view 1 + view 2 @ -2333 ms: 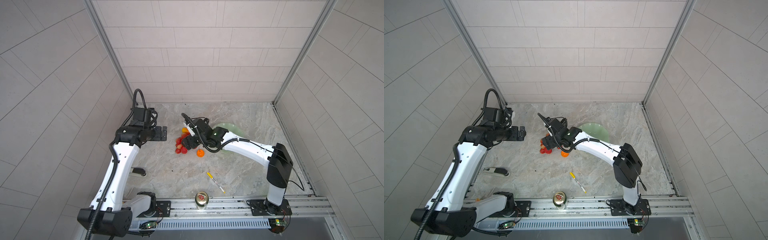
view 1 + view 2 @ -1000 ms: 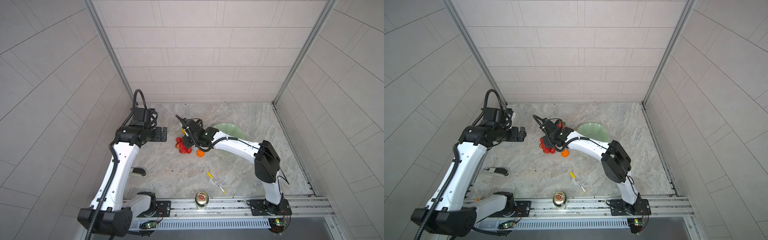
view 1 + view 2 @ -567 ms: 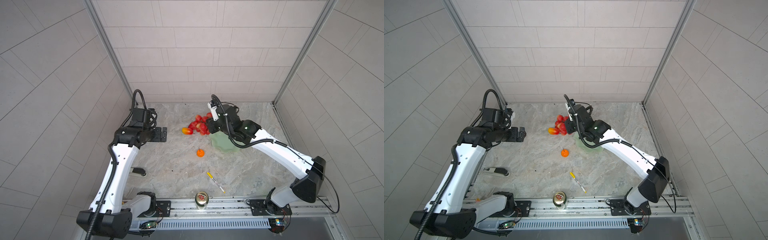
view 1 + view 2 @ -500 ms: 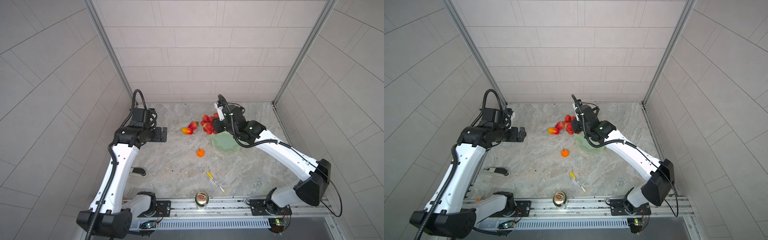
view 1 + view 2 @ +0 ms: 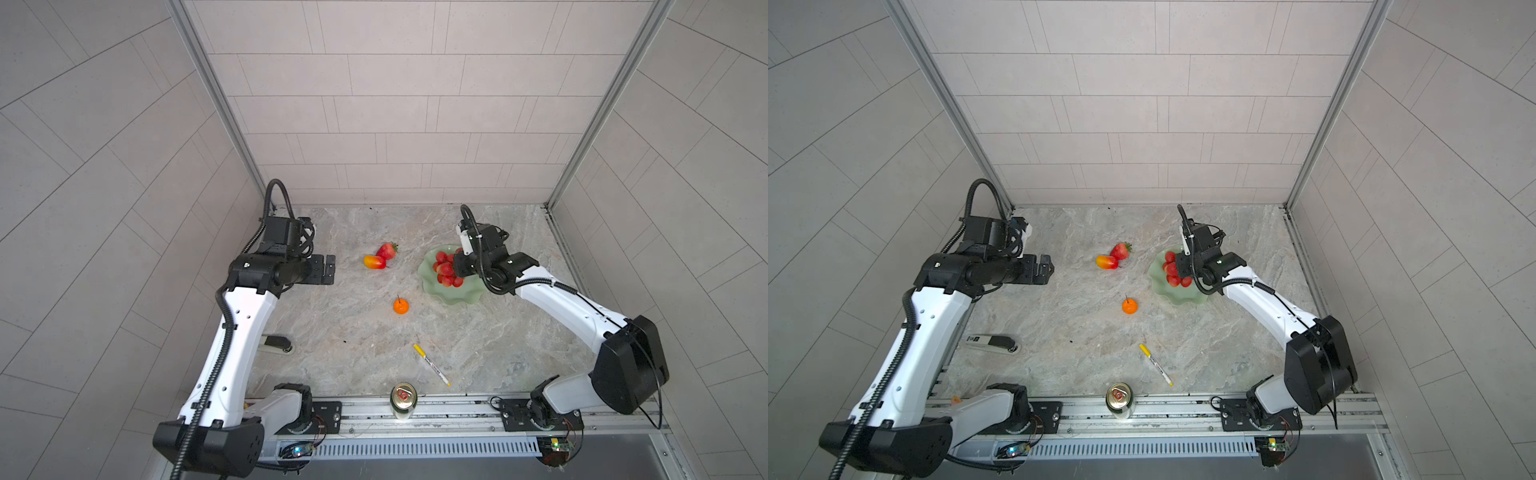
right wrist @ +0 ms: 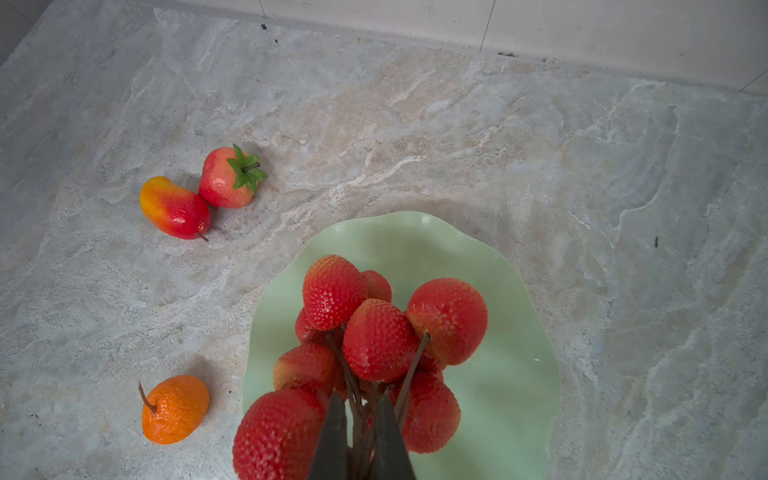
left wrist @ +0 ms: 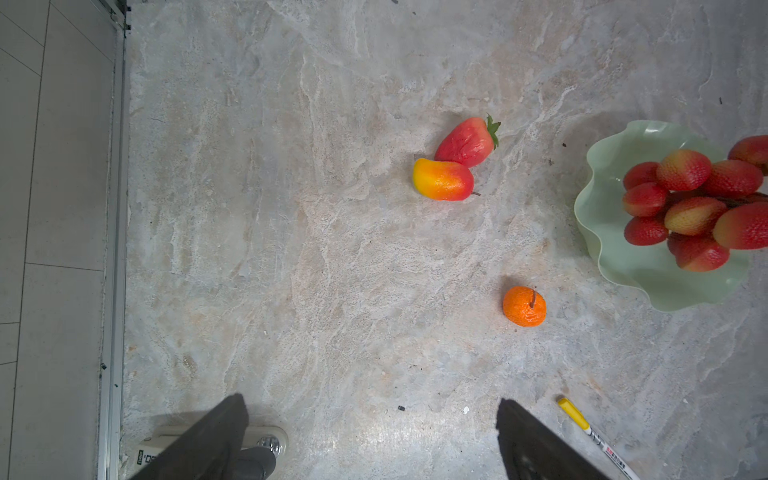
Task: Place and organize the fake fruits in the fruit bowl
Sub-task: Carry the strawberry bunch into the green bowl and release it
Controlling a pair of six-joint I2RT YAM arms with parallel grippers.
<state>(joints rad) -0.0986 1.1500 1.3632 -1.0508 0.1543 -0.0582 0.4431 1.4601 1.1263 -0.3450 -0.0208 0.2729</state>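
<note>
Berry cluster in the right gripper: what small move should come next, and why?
Probably ease the right gripper down toward the fruit bowl, so the release is a short drop. It is shut on the stems of the berry cluster, which hangs over the bowl's middle; whether the berries touch it I cannot tell.

Berry cluster [image 5: 446,270] — now over bowl [image 5: 454,301] (carried)

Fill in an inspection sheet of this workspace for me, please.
Surface: marbled tabletop, no spills seen.
Job's things: berry cluster held over the fruit bowl; strawberry and yellow-red fruit touching, orange apart, all three outside it.
Clutter: marker, drink can and stapler toward the front.
Grippers: right gripper shut on the cluster's stems; left gripper open, empty.
Cables: black cables loop at both wrists, snagging nothing.
Surroundings: tiled walls, front rail.
</note>
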